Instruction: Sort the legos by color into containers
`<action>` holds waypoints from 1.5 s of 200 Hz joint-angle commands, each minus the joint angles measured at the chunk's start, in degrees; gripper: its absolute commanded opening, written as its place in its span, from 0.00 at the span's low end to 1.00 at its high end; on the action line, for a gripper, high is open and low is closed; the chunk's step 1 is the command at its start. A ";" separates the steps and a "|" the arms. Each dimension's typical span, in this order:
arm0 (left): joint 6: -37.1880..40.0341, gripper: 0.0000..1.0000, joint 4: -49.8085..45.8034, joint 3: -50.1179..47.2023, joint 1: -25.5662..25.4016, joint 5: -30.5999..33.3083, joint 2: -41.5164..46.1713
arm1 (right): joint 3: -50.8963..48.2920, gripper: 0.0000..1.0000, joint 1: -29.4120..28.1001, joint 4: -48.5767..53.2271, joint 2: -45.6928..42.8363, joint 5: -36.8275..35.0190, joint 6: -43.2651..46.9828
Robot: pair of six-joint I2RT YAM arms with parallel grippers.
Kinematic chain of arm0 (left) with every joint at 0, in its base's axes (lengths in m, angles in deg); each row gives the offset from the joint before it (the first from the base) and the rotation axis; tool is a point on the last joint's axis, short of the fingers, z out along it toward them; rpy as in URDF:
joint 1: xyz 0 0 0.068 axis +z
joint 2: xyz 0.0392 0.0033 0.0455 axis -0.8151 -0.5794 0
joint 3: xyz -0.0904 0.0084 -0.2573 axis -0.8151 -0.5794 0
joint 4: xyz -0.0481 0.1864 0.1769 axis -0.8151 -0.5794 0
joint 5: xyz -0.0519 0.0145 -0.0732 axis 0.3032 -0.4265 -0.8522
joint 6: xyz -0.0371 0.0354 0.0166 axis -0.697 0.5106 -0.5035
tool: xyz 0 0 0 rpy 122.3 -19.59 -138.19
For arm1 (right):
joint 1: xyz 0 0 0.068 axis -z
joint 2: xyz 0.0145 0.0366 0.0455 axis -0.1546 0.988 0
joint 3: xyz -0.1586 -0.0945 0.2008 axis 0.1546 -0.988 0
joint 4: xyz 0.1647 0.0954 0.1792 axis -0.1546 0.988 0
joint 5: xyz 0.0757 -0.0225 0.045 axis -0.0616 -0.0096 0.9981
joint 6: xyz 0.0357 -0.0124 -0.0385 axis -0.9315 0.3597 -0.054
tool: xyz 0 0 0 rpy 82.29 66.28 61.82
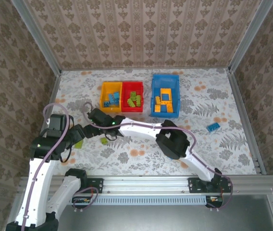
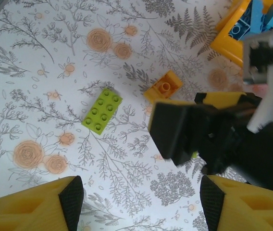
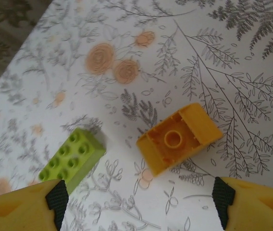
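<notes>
An orange lego lies upside down on the table, with a lime lego to its left. My right gripper hangs open above them with nothing between its fingers. The left wrist view has the same lime lego and orange lego, with the right gripper's black body just right of them. My left gripper is open and empty over bare table. From above, both grippers, left and right, meet in front of the yellow container. The red container and blue container stand beside it.
One blue lego lies alone at the right of the table. The yellow container holds blue bricks, the red one lime bricks, the blue one orange bricks. The right arm stretches across the table's middle. Metal rails edge the table.
</notes>
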 commanded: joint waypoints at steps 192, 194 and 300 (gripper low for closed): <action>4.94 0.68 -4.75 3.02 0.48 -0.80 3.62 | 51.73 0.59 -1.81 34.71 31.69 -18.01 -11.16; 4.95 0.68 -4.74 3.04 0.48 -0.85 3.62 | 51.74 0.58 -1.81 34.90 31.69 -18.13 -11.04; 4.84 0.68 -3.95 2.47 0.48 -0.67 3.75 | 51.70 0.15 -0.40 43.03 28.21 -15.78 11.03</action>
